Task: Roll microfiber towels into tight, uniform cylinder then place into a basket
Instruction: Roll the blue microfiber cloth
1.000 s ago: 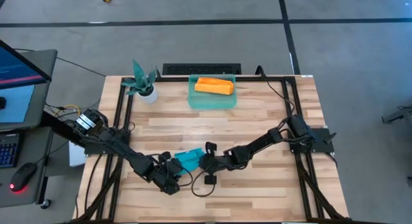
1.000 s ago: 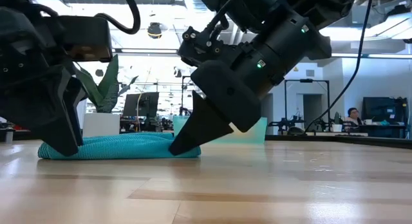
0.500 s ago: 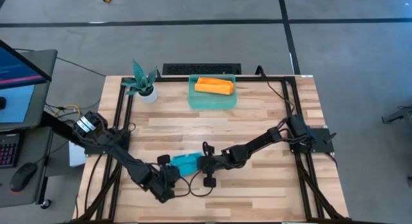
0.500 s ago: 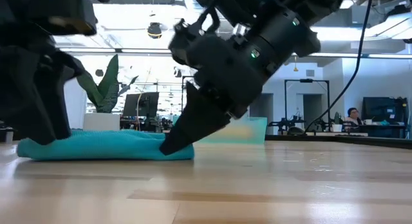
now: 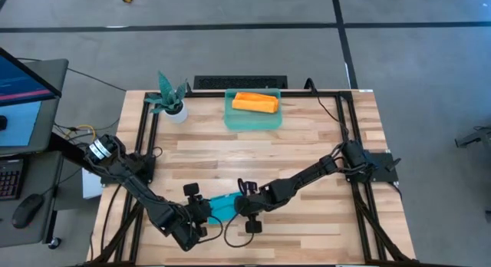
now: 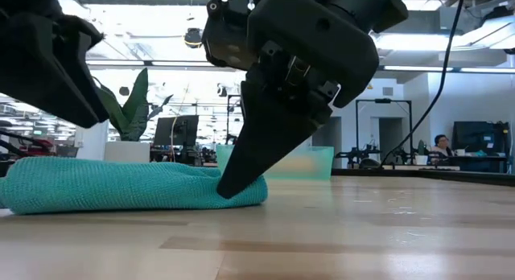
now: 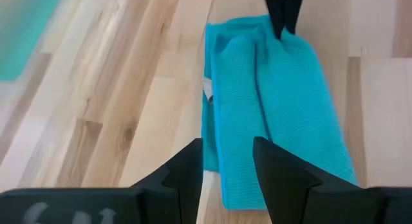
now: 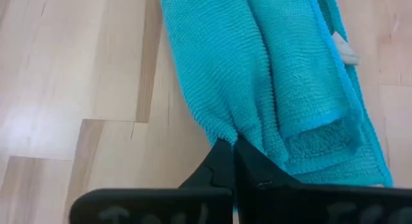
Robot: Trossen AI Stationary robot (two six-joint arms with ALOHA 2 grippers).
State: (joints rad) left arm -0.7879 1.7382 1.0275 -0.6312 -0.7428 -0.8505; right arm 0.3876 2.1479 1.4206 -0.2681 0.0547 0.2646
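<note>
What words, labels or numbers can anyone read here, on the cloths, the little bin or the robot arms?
None can be read.
Teal towel: a pale tag at its edge, blank as far as the pictures show.
Orange towel and basket: no print in sight.
Monitor beside the table: lit, its contents too small to read.
Right gripper, pinching the teal towel: no markings visible.

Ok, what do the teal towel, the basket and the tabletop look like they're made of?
Teal towel: soft knit cloth, likely microfiber; fine ribbed loops and a stitched hem show in the right wrist view.
Basket: probably thin plastic, translucent teal-green; the wood shows faintly through it.
Tabletop: pale wooden planks with visible grain and seams, smooth with a slight sheen, so seemingly sealed.
</note>
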